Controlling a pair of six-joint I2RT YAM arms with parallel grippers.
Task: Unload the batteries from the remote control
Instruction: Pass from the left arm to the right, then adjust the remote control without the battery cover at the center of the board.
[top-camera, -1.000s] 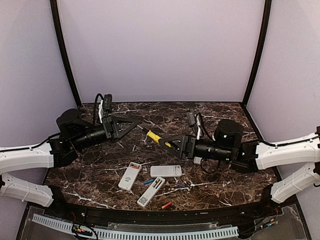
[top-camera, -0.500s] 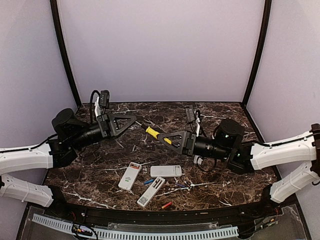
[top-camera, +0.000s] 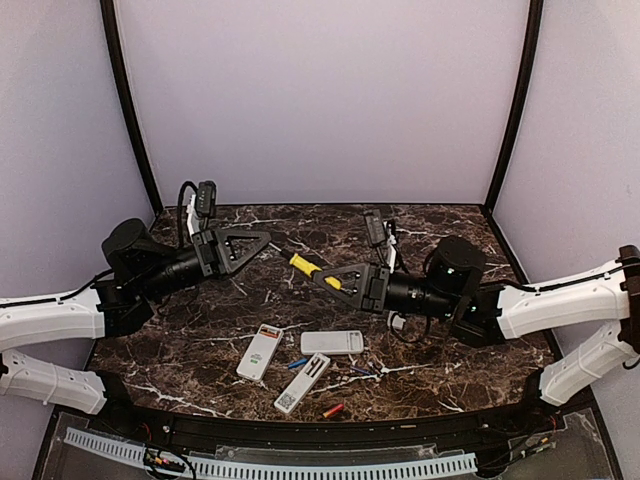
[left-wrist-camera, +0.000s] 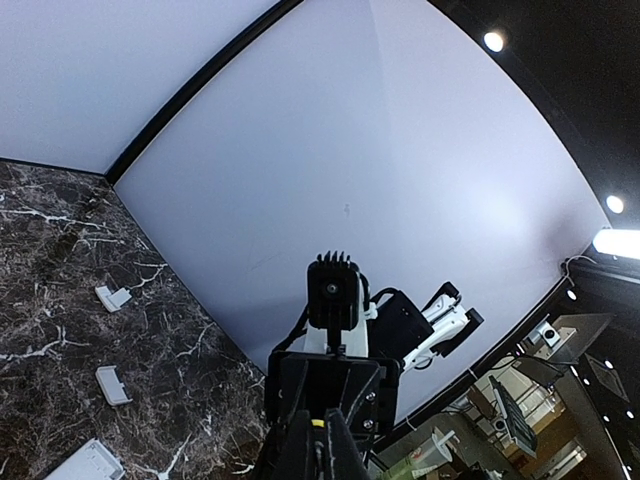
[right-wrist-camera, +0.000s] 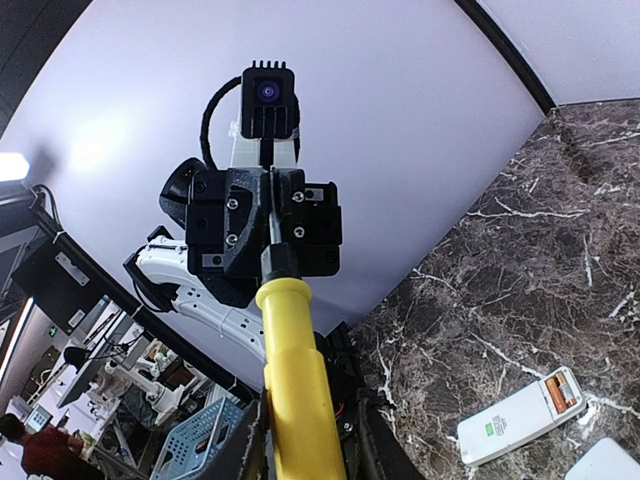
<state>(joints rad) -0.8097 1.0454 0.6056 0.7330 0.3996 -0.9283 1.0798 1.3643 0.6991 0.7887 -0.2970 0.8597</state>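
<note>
Three white remote controls lie near the table's front: one (top-camera: 260, 352) with red-orange batteries (top-camera: 270, 334) showing in its open end, one (top-camera: 332, 343) flat, one (top-camera: 302, 383) slanted. Loose batteries lie around them, a blue one (top-camera: 297, 363) and a red-orange one (top-camera: 333, 410). Both grippers hang in the air with a yellow-handled screwdriver (top-camera: 304, 266) between them. My left gripper (top-camera: 262, 243) is shut on its metal shaft. My right gripper (top-camera: 332, 281) has its fingers closed around the yellow handle (right-wrist-camera: 295, 370). The right wrist view shows a remote (right-wrist-camera: 520, 420) with orange batteries (right-wrist-camera: 562, 390).
Two small white covers (left-wrist-camera: 113, 297) (left-wrist-camera: 112, 384) lie on the marble table (top-camera: 200, 340) near the remotes. A thin blue item (top-camera: 362, 371) rests right of the remotes. Lilac walls enclose the table on three sides.
My right gripper's fingers have closed in on the yellow handle. Both grippers and the screwdriver have drifted a little up and to the left.
</note>
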